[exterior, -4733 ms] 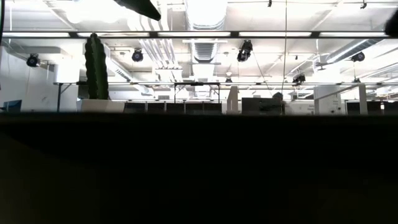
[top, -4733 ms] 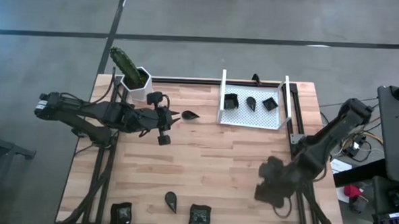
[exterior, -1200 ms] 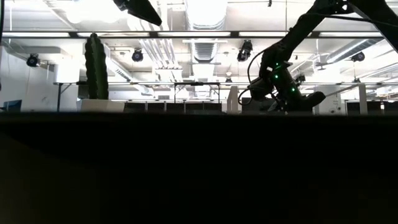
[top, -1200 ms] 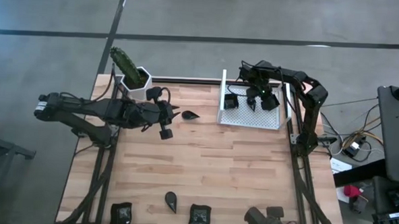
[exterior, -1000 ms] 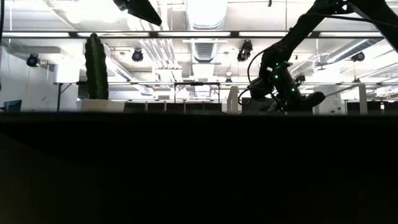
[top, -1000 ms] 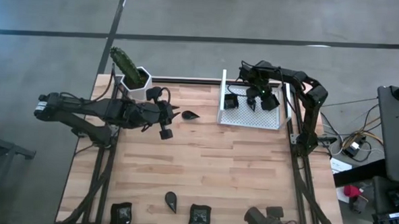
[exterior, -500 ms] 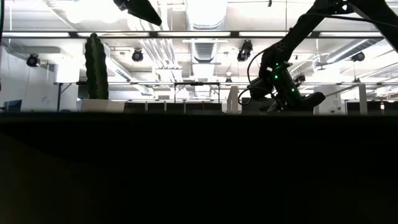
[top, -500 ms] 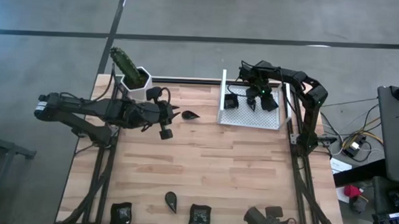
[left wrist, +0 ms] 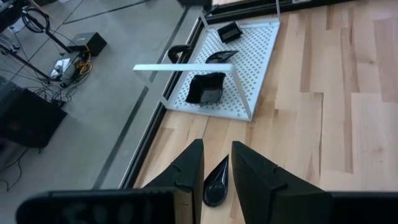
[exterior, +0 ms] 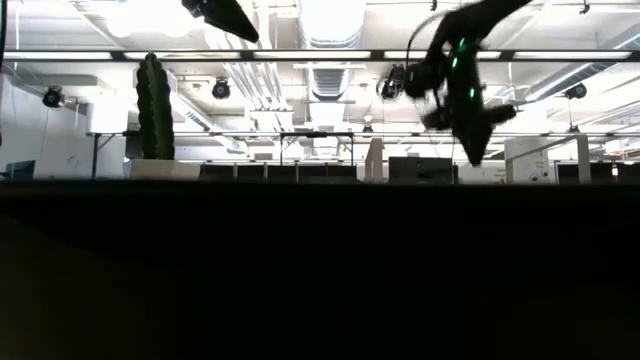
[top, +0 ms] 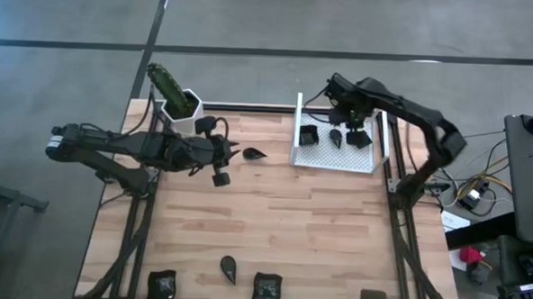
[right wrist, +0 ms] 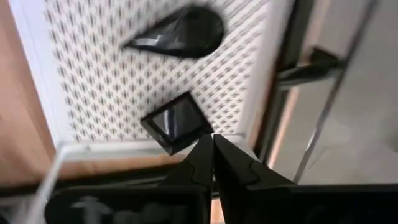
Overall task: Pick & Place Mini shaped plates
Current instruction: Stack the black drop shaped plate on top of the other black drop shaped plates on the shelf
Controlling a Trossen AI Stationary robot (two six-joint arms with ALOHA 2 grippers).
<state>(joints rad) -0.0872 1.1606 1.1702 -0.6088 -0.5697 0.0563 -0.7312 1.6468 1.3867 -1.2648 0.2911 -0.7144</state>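
A white perforated tray (top: 325,157) at the table's far right holds two square mini plates (top: 309,133) (top: 360,139) and a teardrop one (top: 336,134). My right gripper (top: 348,124) hangs above the tray, shut and empty; its wrist view shows a square plate (right wrist: 177,121) and the teardrop plate (right wrist: 180,31) below it. My left gripper (left wrist: 217,149) is open at the far left. A teardrop plate (top: 253,153) lies flat on the table just ahead of its fingertips and shows in the gap between the fingers (left wrist: 216,182). Three more plates (top: 161,285) (top: 230,270) (top: 267,287) lie near the front edge.
A white hexagonal pot with a green cactus (top: 180,101) stands at the far left corner, just behind my left arm. The tray's raised side rails (left wrist: 186,67) stand up from its edges. Bare wooden table (top: 290,223) lies between the tray and the front plates.
My right gripper has risen from just over the tray's plates to well above the tray and has tipped to point down. The three plates in the tray lie where they were.
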